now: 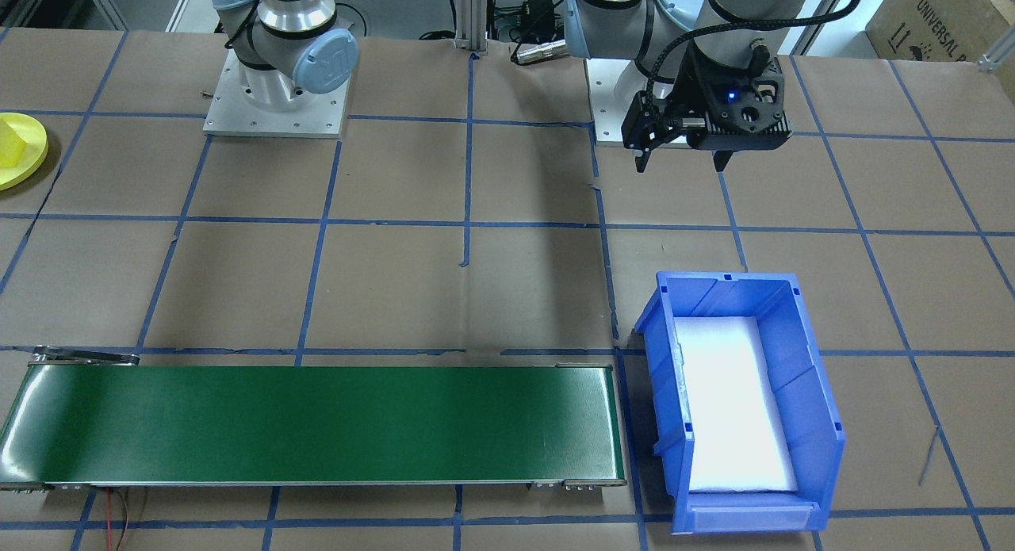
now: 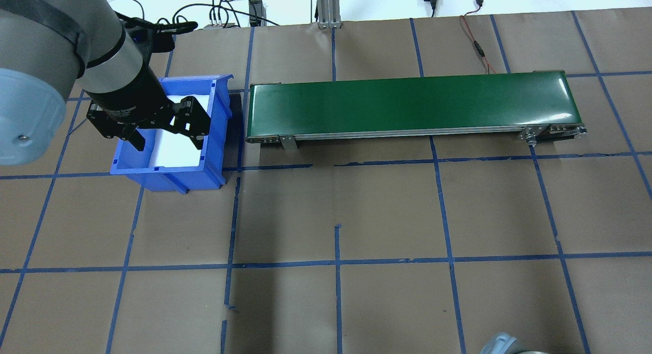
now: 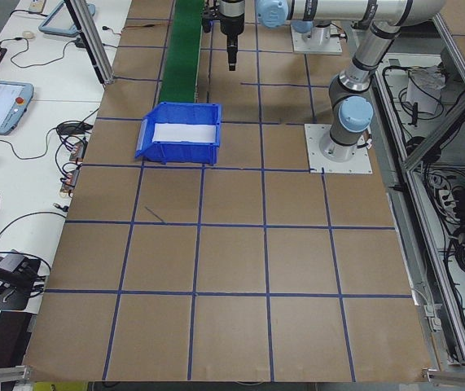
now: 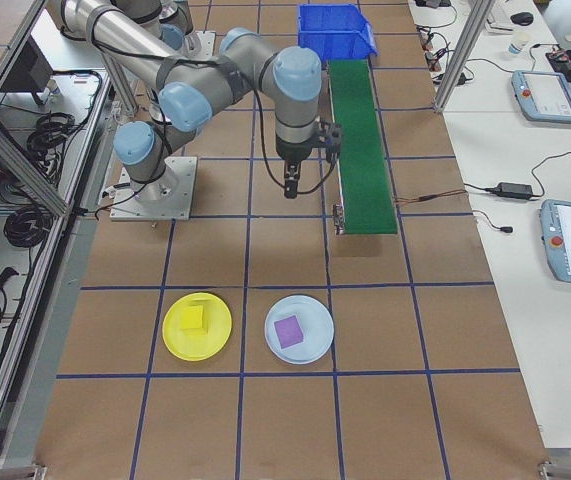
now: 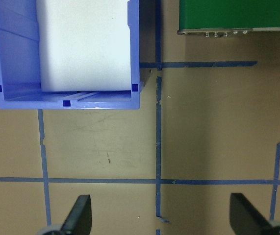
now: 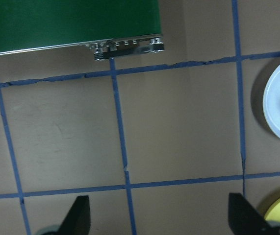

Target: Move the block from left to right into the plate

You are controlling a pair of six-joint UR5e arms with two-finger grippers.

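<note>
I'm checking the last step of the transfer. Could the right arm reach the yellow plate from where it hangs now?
Probably yes. The right gripper hangs open beside the conveyor, and only bare table lies between it and the yellow plate, which already holds a yellow block.

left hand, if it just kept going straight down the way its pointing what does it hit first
Most likely bare table paper. The left hand points straight down, open and empty, and its wrist view shows brown paper with blue tape lines beneath. The blue bin sits ahead of that spot, though height is hard to judge.
</note>
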